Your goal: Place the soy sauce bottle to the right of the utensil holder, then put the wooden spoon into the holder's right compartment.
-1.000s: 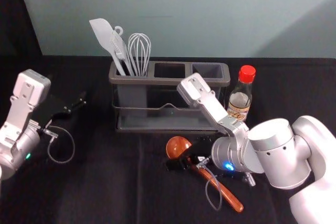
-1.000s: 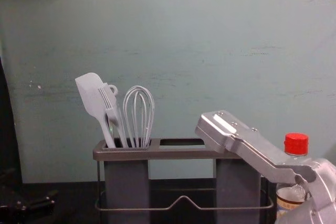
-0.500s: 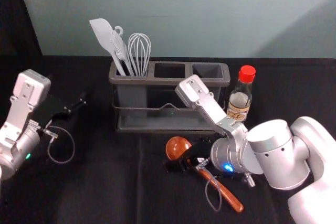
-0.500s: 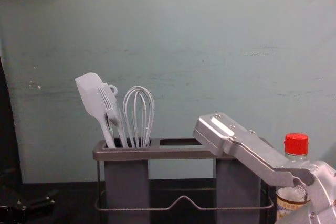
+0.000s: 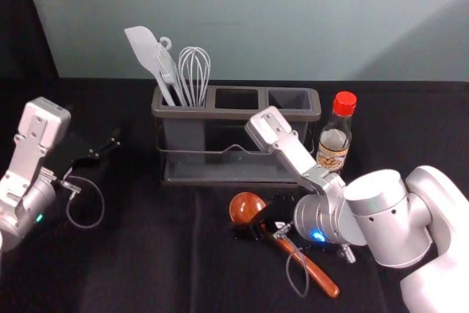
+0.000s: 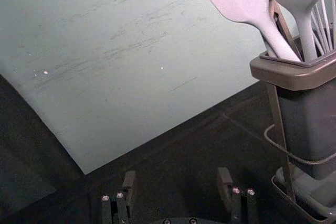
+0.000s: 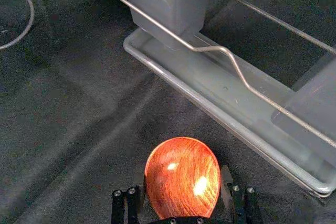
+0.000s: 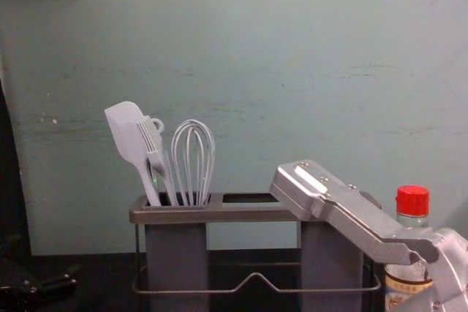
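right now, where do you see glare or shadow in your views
Right wrist view: two bright glare spots on the wooden spoon's bowl; head view: a soft diagonal shadow across the wall at the right; chest view: a white highlight on the right arm's silver casing.

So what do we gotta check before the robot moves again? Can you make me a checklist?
1. Bottle stands right of the holder: ok.
2. Right compartment has room for the spoon: ok, I see nothing in it.
3. Right gripper is at the spoon: ok, it's at the round end, in front of the holder.
4. Right gripper holds the spoon tight: cannot tell.
5. Spoon is up off the table: not ok, its handle looks like it's lying there.
6. Left gripper is out of the way: ok, it's open, off to the left of the holder.
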You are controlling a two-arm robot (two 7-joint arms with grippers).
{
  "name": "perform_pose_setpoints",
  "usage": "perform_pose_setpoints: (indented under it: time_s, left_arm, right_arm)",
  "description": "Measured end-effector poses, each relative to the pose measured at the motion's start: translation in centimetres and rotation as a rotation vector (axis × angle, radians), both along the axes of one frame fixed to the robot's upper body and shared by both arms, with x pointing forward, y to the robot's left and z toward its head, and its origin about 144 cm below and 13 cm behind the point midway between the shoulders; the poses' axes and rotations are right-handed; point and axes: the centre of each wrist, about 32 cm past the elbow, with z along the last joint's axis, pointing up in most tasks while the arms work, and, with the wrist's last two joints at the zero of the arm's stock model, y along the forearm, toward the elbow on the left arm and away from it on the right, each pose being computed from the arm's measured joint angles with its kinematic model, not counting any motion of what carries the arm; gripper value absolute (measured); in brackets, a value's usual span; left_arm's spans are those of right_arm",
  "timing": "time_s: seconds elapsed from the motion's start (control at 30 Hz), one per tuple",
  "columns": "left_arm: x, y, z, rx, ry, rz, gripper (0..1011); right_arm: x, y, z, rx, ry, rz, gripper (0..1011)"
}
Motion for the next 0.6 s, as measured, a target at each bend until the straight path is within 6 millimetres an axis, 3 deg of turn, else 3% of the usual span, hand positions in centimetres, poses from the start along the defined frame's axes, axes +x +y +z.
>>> perform_pose_setpoints:
  time_s: [0.3,0.6]
  left_arm:
    - [0.0,0.0,0.0,0.0,0.0,0.0,1000]
    - [0.0,0.0,0.0,0.0,0.0,0.0,1000]
  right_arm:
    - [-1.8,-0.7,1.0,0.037,-0.039,0.013,837]
    - [-5.6,-3.7,2.9,0.121,-0.13,0.018,837]
